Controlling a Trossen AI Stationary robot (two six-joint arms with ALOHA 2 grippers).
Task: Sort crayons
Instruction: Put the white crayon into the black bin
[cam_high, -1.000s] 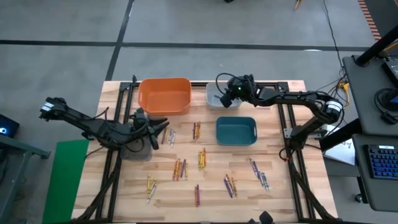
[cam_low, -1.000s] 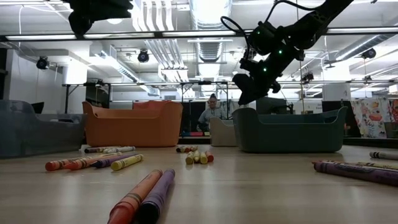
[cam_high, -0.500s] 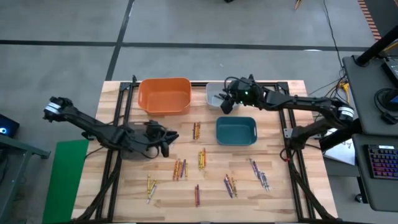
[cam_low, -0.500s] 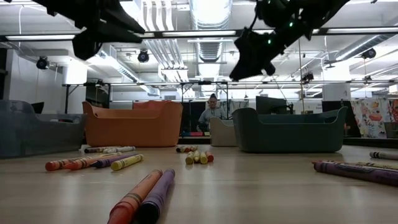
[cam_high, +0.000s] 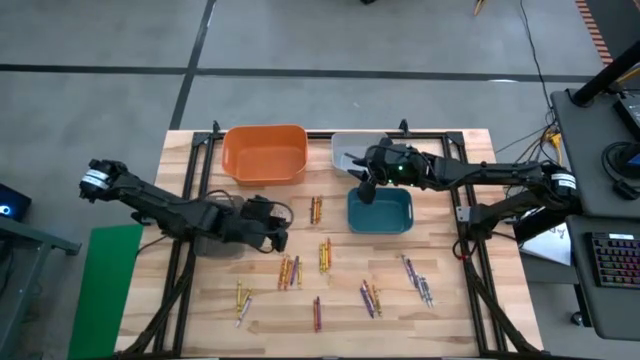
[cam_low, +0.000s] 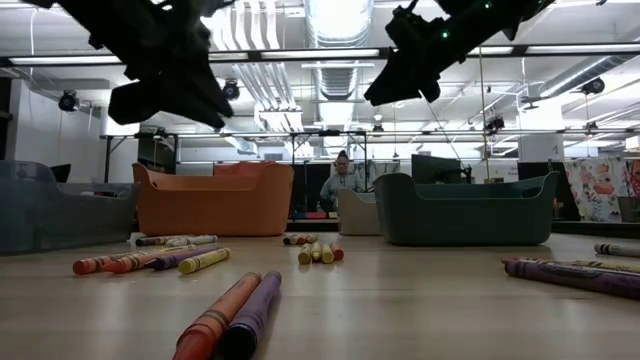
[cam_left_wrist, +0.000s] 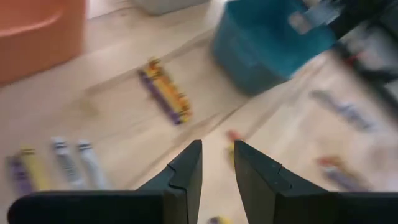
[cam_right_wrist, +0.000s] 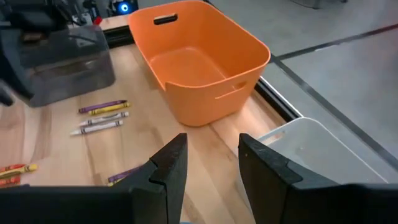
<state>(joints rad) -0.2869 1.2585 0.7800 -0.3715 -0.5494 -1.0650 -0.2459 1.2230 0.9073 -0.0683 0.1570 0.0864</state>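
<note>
Crayons lie flat on the wooden table in small groups: (cam_high: 316, 209), (cam_high: 325, 253), (cam_high: 288, 270), (cam_high: 417, 278), and near the front edge (cam_high: 317, 313). My left gripper (cam_high: 277, 236) hovers above the table left of the middle, slanting down. Its fingers (cam_left_wrist: 217, 149) stand slightly open with nothing between them, above bare wood near a purple and yellow group (cam_left_wrist: 165, 93). My right gripper (cam_high: 365, 186) hangs high over the far left corner of the teal bin (cam_high: 380, 210). It is open and empty (cam_right_wrist: 212, 144).
An orange bin (cam_high: 265, 152) and a white bin (cam_high: 345, 150) stand at the far edge. A grey bin (cam_high: 222, 240) sits under my left arm. Bare wood lies between the crayon groups. A person (cam_low: 343, 182) sits in the room behind.
My left gripper has come down and moved toward the table's right and near edges, rolling as it went. My right gripper has risen and moved from over the white bin toward the near edge, to above the teal bin's far left corner.
</note>
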